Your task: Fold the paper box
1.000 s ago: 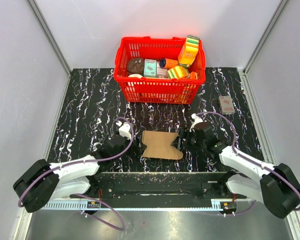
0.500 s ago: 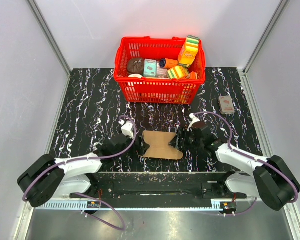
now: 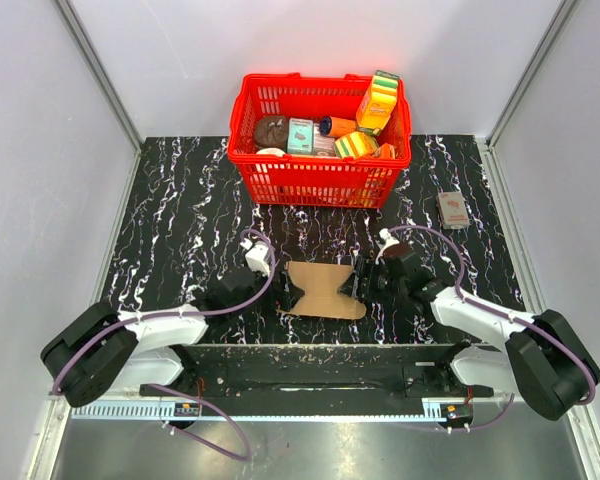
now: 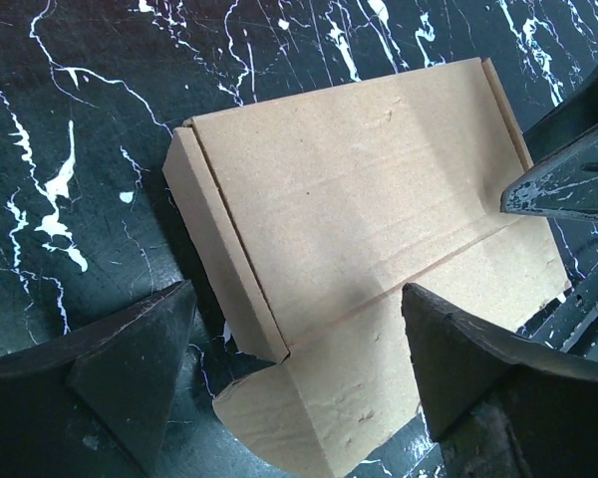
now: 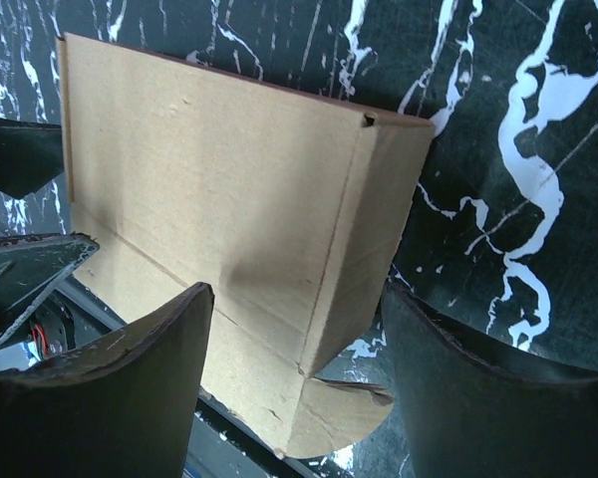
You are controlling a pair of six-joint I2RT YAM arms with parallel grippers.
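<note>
Wrist views: paper box [image 4: 359, 219] top closed, front flap outward. L hand [image 4: 294, 299], R hand [image 5: 297, 294] wide.

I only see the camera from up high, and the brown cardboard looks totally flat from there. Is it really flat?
Observer: Not quite. The left wrist view shows the paper box with a narrow flap bent down along one edge.
Operator: Is the other end bent too?
Observer: Yes. In the right wrist view, a second flap tilts away from the main panel at its crease.
Operator: Are the tools squeezing it?
Observer: No. The left tool and the right tool both stand open, each with its fingers on either side of a corner of the cardboard.
</note>
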